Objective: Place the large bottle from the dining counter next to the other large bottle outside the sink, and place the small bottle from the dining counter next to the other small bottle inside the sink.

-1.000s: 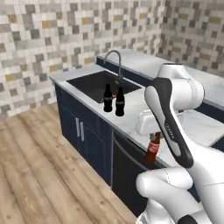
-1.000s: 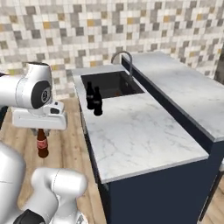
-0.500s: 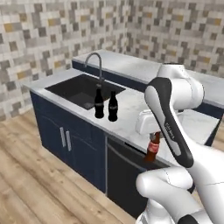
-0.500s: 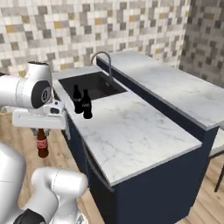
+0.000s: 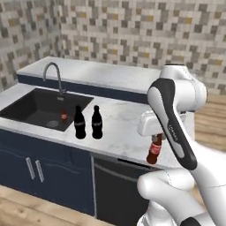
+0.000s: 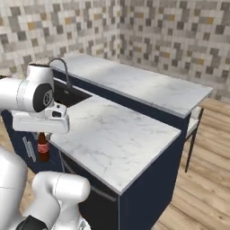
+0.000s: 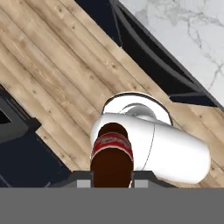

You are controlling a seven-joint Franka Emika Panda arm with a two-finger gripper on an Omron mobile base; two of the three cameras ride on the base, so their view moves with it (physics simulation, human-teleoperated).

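Observation:
My gripper [image 5: 156, 138] is shut on the neck of the small bottle [image 5: 154, 152], a short brown one with a red label. It hangs in the air in front of the counter edge, right of the sink [image 5: 31, 107]. From the right, the gripper [image 6: 43, 134] holds the small bottle [image 6: 43, 148] beside the navy cabinet. The hand view looks down the small bottle [image 7: 111, 156] at the wood floor. The other small bottle [image 5: 64, 116] stands inside the sink. Two large bottles [image 5: 79, 123] [image 5: 96, 123] stand side by side on the counter just right of the basin.
A curved steel faucet [image 5: 53, 73] rises behind the sink. The dining counter [image 5: 101, 73] runs along behind and higher, also seen as the dining counter [image 6: 148, 84]. The white marble worktop [image 6: 117, 134] stretches right of the arm. A stool [image 6: 194, 122] stands at its far end.
The base has driven, so the sink and bottles have slid left in both base views. The gripper still holds the small bottle the same way.

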